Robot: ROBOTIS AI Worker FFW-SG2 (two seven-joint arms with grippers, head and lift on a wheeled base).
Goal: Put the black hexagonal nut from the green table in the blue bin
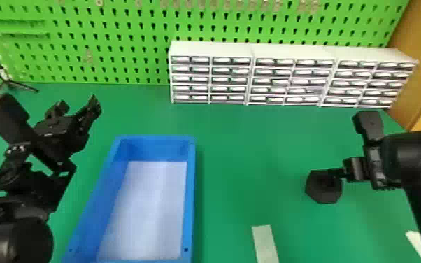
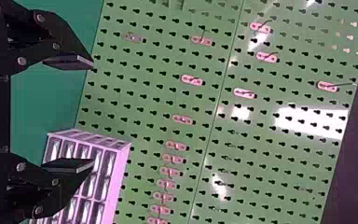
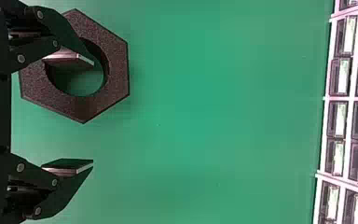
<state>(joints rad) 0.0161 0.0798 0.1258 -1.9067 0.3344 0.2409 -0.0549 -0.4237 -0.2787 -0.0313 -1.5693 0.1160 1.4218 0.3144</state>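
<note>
The black hexagonal nut (image 1: 320, 196) lies flat on the green table (image 1: 248, 150), with its big round hole facing up. It is off to the right of the blue bin (image 1: 191, 196), well apart from it. The bin is long, with blue walls and a pale floor (it looks almost white).

The right claw (image 1: 356, 171) is down at the nut. In the right wrist view, the right claw (image 3: 93, 112) has its two fingers wide apart. One finger (image 3: 67, 57) reaches across the nut, and its tip lines up with the hole. I can't tell if that tip goes down into the hole or sits above it (or if it touches the nut at all). The other finger (image 3: 67, 165) is outside the nut, over the table. The claw isn't squeezing anything.

The left claw (image 1: 77, 105) is up over the table, on the left side of the bin. Its two fingers are wide open too, with just air between them.

At the back of the table sit some white boxes of little drawers (image 1: 211, 49), in a row. Behind them stands a bright green board (image 1: 115, 31) full of small holes. Near the front, a pale strip (image 1: 265, 244) lies on the table between the bin and the nut (it looks flat). A thin black stand (image 1: 8, 81) is at the back left.
</note>
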